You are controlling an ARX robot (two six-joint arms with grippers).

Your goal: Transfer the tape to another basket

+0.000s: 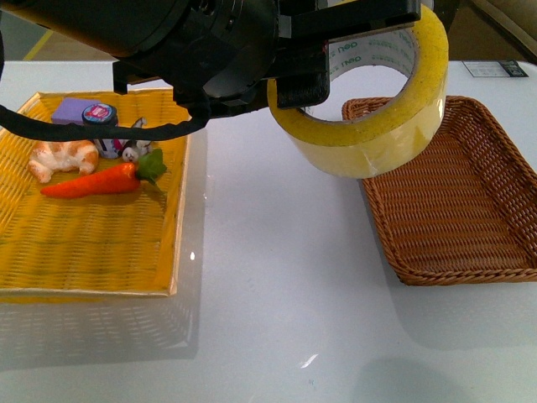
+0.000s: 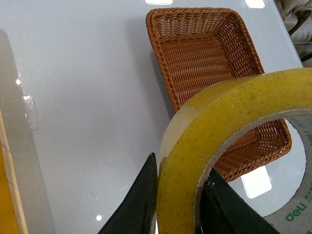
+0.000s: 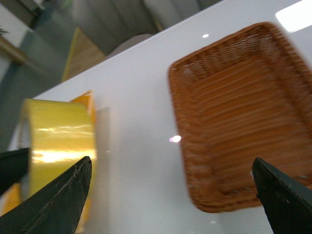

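Note:
The tape [image 1: 369, 143], a wide yellowish roll with a white core and green lettering, hangs in the air over the white table, between the yellow tray and the brown wicker basket [image 1: 470, 210]. My left gripper [image 1: 294, 92] is shut on the roll's wall, one finger inside the core and one outside. In the left wrist view the gripper [image 2: 180, 170] pinches the tape [image 2: 195, 136], with the empty basket [image 2: 195, 53] just beyond. My right gripper [image 3: 171, 163] is open and empty above the table, with the tape [image 3: 61, 141] on one side and the basket [image 3: 243, 107] on the other.
A flat yellow woven tray [image 1: 84, 243] lies at the left. It holds a toy carrot [image 1: 92, 182], a bread-like toy [image 1: 63, 157], a purple box [image 1: 80, 109] and a small figure [image 1: 134, 149]. White table shows between tray and basket.

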